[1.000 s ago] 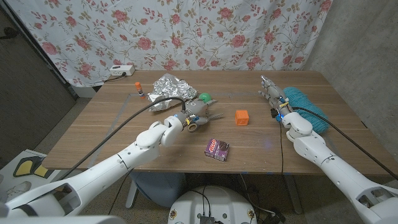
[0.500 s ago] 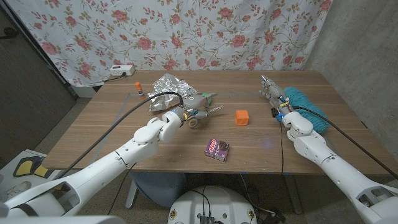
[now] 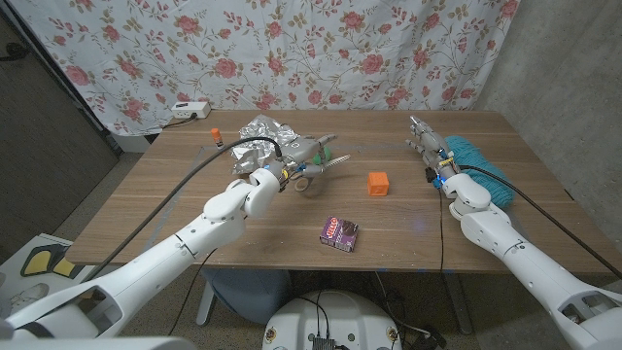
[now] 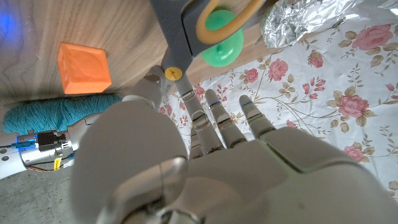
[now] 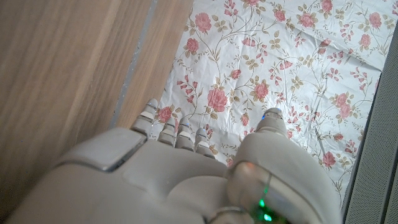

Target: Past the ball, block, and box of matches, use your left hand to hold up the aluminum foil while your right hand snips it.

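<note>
Crumpled aluminum foil [image 3: 264,130] lies at the table's far middle-left, also seen as foil [image 4: 303,20] past my fingers. My left hand [image 3: 299,161] hovers just right of it with fingers stretched out. It holds grey scissors [image 3: 328,167] with yellow-lined handles [image 4: 186,30] and partly hides a green ball [image 3: 325,155]; the ball [image 4: 222,43] lies beside the scissors. The orange block [image 3: 378,183] sits mid-table and the purple matchbox [image 3: 339,232] nearer the front. My right hand [image 3: 427,148] stands at the right, fingers straight, empty.
A teal yarn skein [image 3: 477,167] lies beside my right hand. A glue stick with an orange cap [image 3: 216,139] stands left of the foil, and a white power strip [image 3: 190,112] sits at the far left edge. A floral curtain hangs behind the table.
My left hand has moved up a little, now covering part of the ball. The right hand has stayed put.
</note>
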Available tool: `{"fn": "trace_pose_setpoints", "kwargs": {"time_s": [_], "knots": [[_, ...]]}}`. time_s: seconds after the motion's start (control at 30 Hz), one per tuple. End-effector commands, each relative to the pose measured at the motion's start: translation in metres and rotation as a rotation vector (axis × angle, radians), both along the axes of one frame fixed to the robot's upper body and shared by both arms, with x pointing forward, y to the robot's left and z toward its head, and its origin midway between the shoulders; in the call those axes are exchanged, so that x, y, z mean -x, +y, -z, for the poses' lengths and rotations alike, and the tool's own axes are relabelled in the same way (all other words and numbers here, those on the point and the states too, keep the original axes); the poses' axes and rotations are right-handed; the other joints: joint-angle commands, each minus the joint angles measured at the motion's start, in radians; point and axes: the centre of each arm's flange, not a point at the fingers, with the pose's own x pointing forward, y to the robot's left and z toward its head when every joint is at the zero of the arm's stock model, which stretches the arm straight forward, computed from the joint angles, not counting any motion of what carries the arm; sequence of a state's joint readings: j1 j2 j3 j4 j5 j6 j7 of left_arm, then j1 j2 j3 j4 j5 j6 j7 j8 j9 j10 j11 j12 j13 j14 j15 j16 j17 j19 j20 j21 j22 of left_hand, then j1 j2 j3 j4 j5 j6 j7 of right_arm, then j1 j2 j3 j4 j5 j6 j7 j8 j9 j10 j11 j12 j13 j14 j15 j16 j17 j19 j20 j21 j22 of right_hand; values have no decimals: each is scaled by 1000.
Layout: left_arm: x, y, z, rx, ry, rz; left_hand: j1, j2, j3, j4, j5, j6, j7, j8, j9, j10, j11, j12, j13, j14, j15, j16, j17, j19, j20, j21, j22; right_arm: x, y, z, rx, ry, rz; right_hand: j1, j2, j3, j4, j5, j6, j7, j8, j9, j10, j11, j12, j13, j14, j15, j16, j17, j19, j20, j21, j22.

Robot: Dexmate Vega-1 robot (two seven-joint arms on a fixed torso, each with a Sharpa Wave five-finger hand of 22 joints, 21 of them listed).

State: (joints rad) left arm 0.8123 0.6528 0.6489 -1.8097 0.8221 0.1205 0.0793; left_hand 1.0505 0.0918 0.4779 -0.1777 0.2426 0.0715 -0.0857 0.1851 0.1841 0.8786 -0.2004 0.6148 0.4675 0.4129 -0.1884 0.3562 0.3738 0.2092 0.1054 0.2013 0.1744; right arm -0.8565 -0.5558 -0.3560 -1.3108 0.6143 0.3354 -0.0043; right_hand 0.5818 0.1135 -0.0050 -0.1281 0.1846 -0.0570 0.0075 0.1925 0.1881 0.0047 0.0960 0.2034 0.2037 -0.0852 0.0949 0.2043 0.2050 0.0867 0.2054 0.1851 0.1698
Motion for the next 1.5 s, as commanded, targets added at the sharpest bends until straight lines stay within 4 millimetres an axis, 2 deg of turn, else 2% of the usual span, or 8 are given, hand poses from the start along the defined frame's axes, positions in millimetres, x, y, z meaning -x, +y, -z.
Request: {"fn": "trace_pose_setpoints", "kwargs": {"time_s": [0.03,0.67,1.17,1.5], "knots": [[5,9,-12,71,-25,26,34,29,-6,0,7,2,0,6,1,17,-18,7,109,13,-33,6,5,9,-5,8,5,3,2,0,5,-8,1,-2,0,5,-4,4,0,15,6,2,14,9,8,1,2,2,10,2,-6,4,4,2],[3,19,-28,180,1,134,46,31,-18,3,3,8,8,5,1,5,-19,8,107,12,-32,12,20,14,-5,9,6,8,5,3,0,-8,7,0,0,8,-6,4,0,13,5,2,19,11,9,0,1,2,9,1,-6,5,4,2],[-10,29,-42,338,125,272,59,62,-33,14,-12,-4,22,0,2,-31,-19,10,116,-17,-26,19,52,10,10,7,7,14,6,2,-5,-13,16,1,0,11,-6,4,0,11,5,2,17,12,7,0,1,1,9,1,-7,5,4,2],[-12,31,-50,413,179,359,76,70,-36,8,-21,-2,33,2,3,-48,-21,8,118,-28,-24,21,65,9,12,7,7,17,4,1,-6,-19,23,0,-1,12,-6,4,-1,10,4,2,13,10,5,0,1,1,9,1,-7,5,4,2]]}}
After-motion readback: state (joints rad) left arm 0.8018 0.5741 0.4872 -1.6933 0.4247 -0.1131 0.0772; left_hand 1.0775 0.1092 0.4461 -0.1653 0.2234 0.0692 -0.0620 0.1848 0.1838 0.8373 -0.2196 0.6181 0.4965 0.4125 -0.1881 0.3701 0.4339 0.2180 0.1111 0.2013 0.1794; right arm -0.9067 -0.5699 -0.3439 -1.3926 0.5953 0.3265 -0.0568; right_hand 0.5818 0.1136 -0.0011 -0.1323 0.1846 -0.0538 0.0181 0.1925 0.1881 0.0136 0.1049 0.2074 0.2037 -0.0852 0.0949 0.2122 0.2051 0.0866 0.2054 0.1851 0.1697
